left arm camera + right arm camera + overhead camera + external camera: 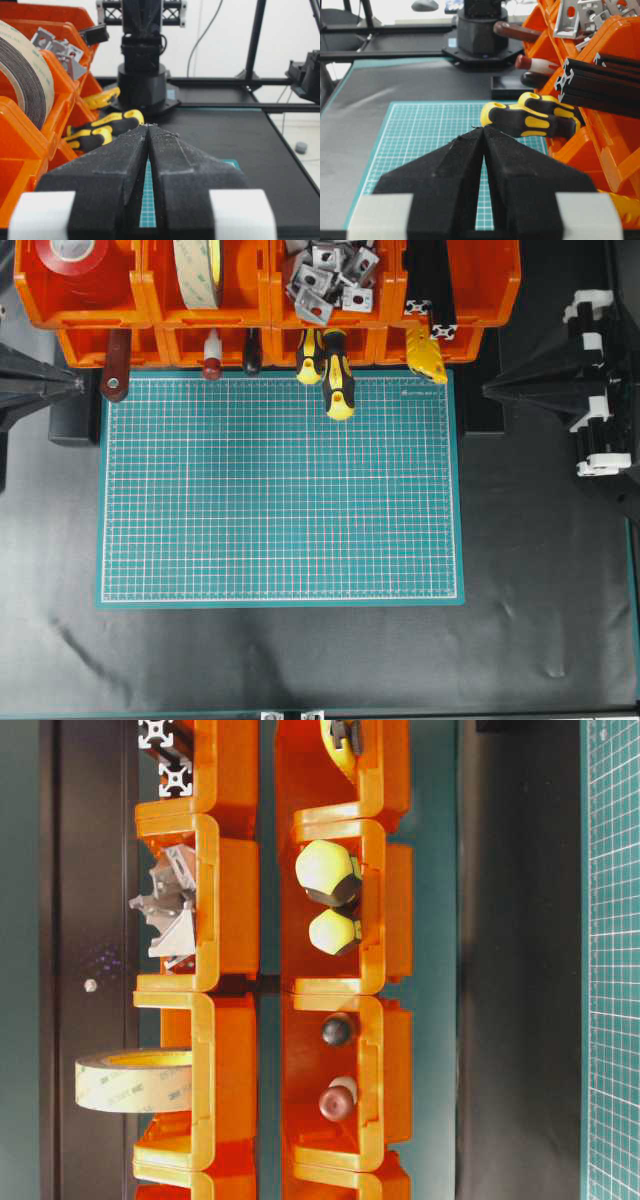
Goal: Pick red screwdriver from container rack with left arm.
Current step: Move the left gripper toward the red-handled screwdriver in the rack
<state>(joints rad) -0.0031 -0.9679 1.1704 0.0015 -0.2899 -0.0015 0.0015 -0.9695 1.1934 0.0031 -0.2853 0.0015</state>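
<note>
The red screwdriver (212,357) lies in a lower bin of the orange container rack (268,295), its dark red end cap sticking out over the mat's top edge. The table-level view shows that cap end-on (337,1101), and the right wrist view shows the handle with its white band (540,64). My left gripper (78,383) sits at the left edge, level with the lower bins and well to the left of the screwdriver. It is shut and empty (148,126). The right gripper (488,390) rests at the right, also shut and empty (483,128).
Two yellow-and-black screwdrivers (330,370) jut from the neighbouring bin. A flat dark-red handle with a hole (115,375) lies left of the red screwdriver and a black-capped tool (251,355) right of it. Upper bins hold tape rolls (198,270) and metal brackets (330,278). A green cutting mat (280,490) lies in front of the rack.
</note>
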